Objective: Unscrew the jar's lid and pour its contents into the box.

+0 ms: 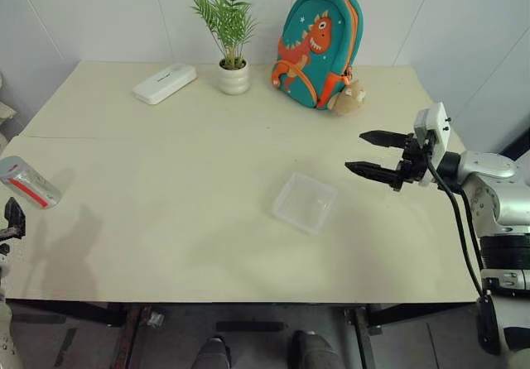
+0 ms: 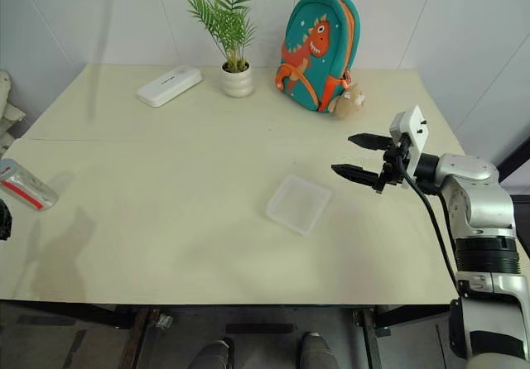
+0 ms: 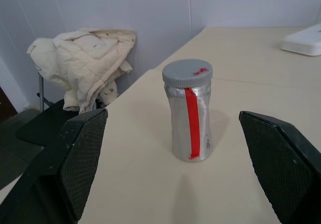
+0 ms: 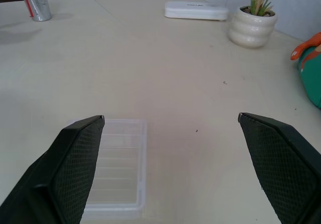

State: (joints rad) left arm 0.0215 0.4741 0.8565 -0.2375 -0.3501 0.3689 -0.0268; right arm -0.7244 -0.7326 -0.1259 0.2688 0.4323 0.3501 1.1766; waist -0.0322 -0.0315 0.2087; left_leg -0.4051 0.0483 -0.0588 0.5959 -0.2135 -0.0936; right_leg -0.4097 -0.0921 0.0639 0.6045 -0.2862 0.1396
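The jar stands upright with the lid on it near the worktop edge at 9 o'clock, beyond the spread fingers of the left tool and untouched. The box lies near centre. At 3 o'clock, the right tool hovers beside the box, fingers spread, holding nothing.

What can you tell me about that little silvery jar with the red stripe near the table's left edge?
The small silvery cylindrical jar stands upright near the left edge of the cream table, apart from everything else. A red label stripe runs down its crinkled, foil-like side. Its round grey lid, marked with a small red patch, is still screwed on. Nothing touches it; the open left gripper faces it.
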